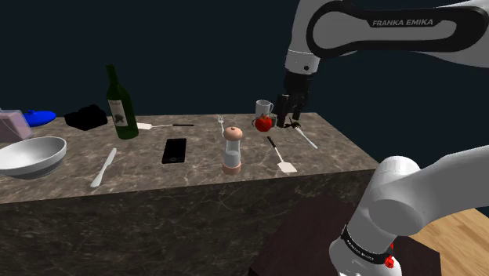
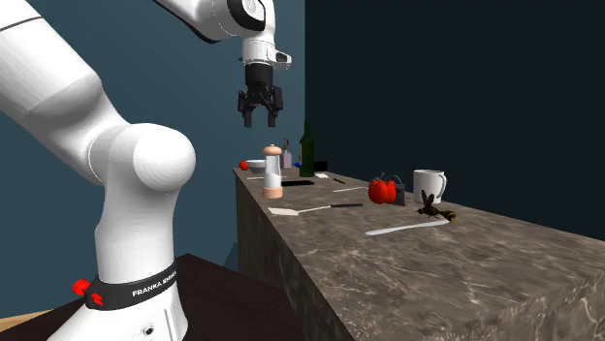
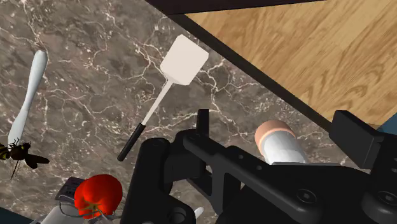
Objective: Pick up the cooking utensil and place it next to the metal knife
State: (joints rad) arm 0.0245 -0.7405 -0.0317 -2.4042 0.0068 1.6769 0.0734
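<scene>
**Nothing lifted yet: the claw [image 2: 262,124] hangs above the worktop [image 1: 196,179], apparently spread and empty.**

We judge the whole job is still ahead: grasp, carry and set-down. We count two spatulas. The near spatula [image 1: 282,157] lies flat by the right front edge below the claw, and the far spatula [image 1: 161,125] lies beside the one bottle [image 1: 119,106]. There are two pale knives: the left knife [image 1: 103,167] by the single bowl [image 1: 31,155], and the right knife [image 1: 306,139].

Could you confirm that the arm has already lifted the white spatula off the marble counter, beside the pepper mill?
Not quite: the white spatula is not lifted. It lies flat on the marble counter beside the pepper mill, as the wrist view shows, with the gripper hovering above, apart from it.
</scene>
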